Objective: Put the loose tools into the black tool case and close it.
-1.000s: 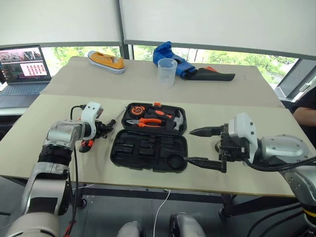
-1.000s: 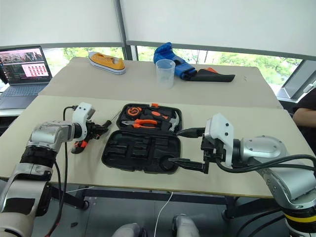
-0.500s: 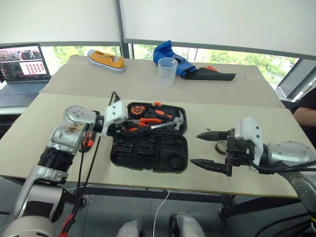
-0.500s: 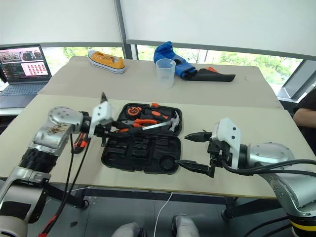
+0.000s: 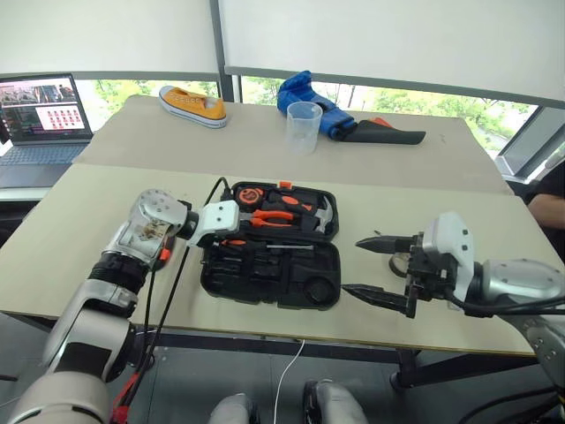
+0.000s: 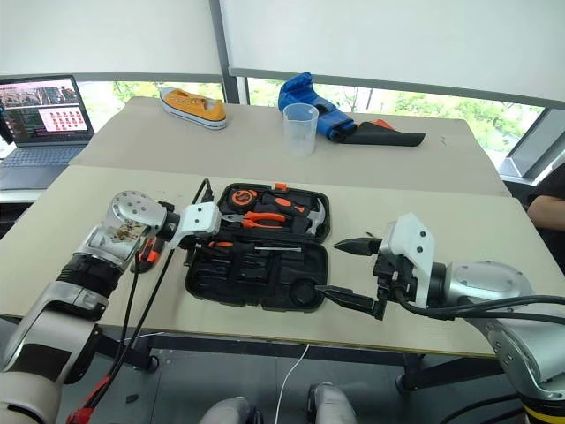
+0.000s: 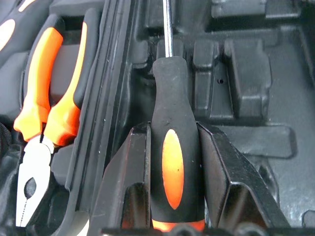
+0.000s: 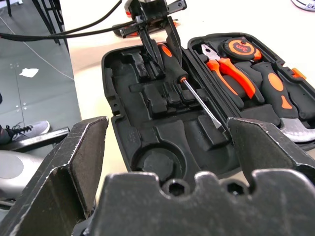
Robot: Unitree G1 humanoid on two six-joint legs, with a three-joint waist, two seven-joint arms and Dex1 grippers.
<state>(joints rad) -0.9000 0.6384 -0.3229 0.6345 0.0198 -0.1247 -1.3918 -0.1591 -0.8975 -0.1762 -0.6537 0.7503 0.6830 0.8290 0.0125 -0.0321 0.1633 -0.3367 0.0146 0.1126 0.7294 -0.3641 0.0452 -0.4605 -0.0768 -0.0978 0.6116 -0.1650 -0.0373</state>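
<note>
No legible txt anywhere. Laptop [image 5: 37, 110] screen shows a grid of small thumbnails w/ a line or two above, too small to read. Tape measure [image 8: 240, 48] in the black tool case [image 5: 269, 287] has a round orange label w/ dark marks, can't make them out. Clear cup [image 5: 303, 126] may carry faint graduation lines, no nos. readable. Yellow shoe [image 5: 192, 105]: no brand visible. Screwdriver [image 7: 173, 167] handle and pliers [image 7: 51, 118] grips: plain black/orange, no markings.
</note>
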